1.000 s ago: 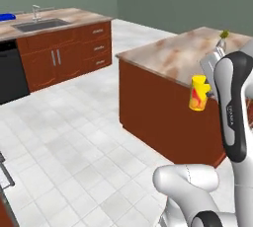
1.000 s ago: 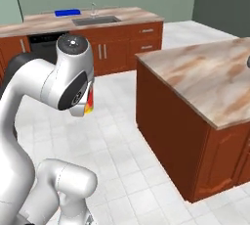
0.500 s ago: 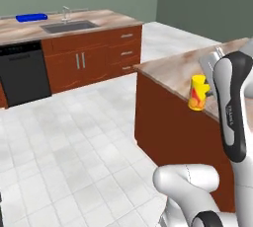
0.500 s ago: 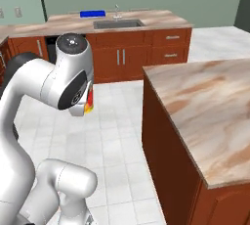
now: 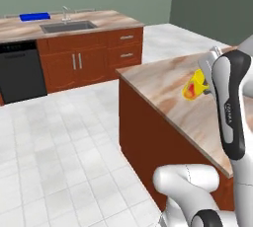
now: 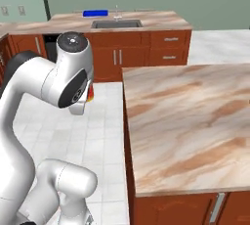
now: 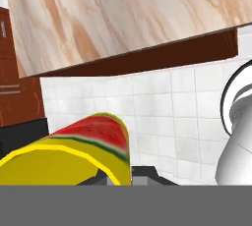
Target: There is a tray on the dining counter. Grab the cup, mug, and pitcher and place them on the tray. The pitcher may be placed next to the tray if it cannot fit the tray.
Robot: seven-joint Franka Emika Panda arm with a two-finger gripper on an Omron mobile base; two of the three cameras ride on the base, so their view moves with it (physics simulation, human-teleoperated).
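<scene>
Floor (image 5: 59, 142): pale tiles, running between the two counters.
Island (image 6: 190, 121): marbled top on red-brown cabinet sides, close by me; in my hand view its edge slants across the top.
Dining counter (image 5: 94, 23): far across the floor, along the green wall, with wooden doors and drawers below.
Dishwasher (image 5: 20, 73): black panel, set under that counter at its left.
Sink (image 5: 68, 25): steel basin sunk in the counter, a faucet just behind it.
Tray (image 5: 35, 17): blue and flat, lying on the counter to the left of the sink; also seen from the right base (image 6: 95, 13).
Cup (image 5: 193, 87): yellow with a red mark, tilted, held up in the air in front of the island's top and well apart from the tray; in my hand view (image 7: 74, 156) it lies across the bottom, its red and green picture toward the camera.
My gripper (image 7: 129, 175): jaws drawn in tight on the cup, which sits right against my fingertips; from the left base my own forearm hides most of it.
</scene>
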